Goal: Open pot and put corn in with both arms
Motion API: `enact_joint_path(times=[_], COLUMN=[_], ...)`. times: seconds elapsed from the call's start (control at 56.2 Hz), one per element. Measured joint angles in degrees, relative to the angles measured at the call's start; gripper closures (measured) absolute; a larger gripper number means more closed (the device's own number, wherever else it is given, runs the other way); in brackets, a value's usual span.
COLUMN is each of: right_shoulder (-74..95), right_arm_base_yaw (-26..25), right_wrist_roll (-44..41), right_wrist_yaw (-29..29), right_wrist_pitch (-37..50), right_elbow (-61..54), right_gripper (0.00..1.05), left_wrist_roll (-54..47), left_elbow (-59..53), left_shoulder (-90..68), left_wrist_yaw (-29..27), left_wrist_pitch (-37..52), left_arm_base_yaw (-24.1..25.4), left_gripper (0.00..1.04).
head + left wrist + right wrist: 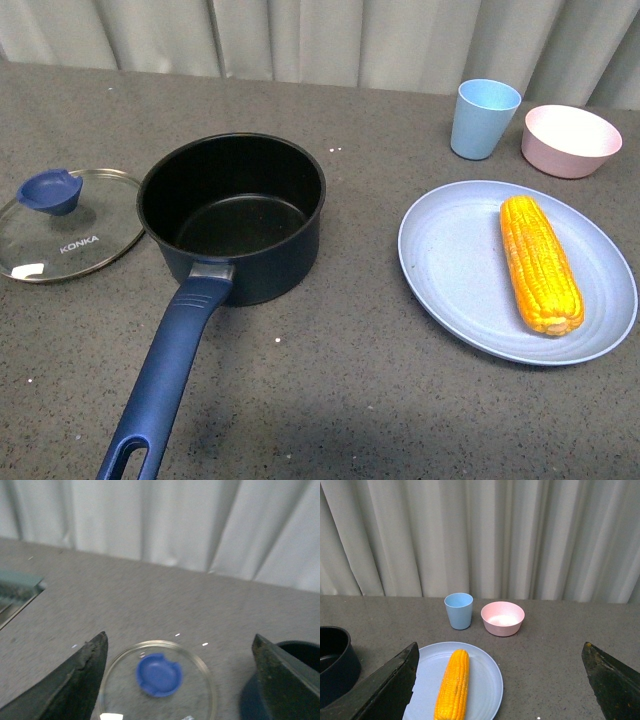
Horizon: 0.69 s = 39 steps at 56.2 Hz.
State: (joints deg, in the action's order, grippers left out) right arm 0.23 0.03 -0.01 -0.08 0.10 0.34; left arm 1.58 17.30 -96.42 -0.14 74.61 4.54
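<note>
The navy pot (235, 215) stands open at centre left, its black inside empty and its long blue handle (165, 380) pointing toward me. Its glass KONKA lid (65, 225) with the blue knob (50, 190) lies flat on the table left of the pot. The corn (540, 262) lies on a light blue plate (450, 270) at the right. Neither arm shows in the front view. My left gripper (180, 680) is open short of the lid (157, 680), with the pot's edge (300, 652) beside it. My right gripper (502, 680) is open and empty, with the corn (454, 685) just inside one finger.
A light blue cup (483, 118) and a pink bowl (570, 140) stand behind the plate at the far right; both show in the right wrist view, the cup (458, 610) and the bowl (502, 617). A pale curtain hangs along the table's back edge.
</note>
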Motion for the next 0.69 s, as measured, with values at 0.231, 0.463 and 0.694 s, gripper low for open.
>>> enact_joint_path(times=[0.231,0.463,0.694], right_shoulder=[0.0,0.0,0.0], right_arm_base_yaw=[0.0,0.0,0.0], right_wrist_roll=[0.0,0.0,0.0], right_wrist_yaw=[0.0,0.0,0.0], right_wrist_pitch=[0.0,0.0,0.0], right_elbow=[0.0,0.0,0.0], right_gripper=[0.09,0.09,0.09], left_wrist_roll=[-0.9,-1.1,-1.2], left_elbow=[-9.1,-13.4,-14.4], left_shoulder=[13.4,25.6,41.2], left_wrist_yaw=[1.2,0.1,0.1], left_wrist_pitch=[-0.9,-8.8,-23.3], left_arm_base_yaw=[-2.3,-4.5,-4.5], left_gripper=[0.67,1.01,1.01])
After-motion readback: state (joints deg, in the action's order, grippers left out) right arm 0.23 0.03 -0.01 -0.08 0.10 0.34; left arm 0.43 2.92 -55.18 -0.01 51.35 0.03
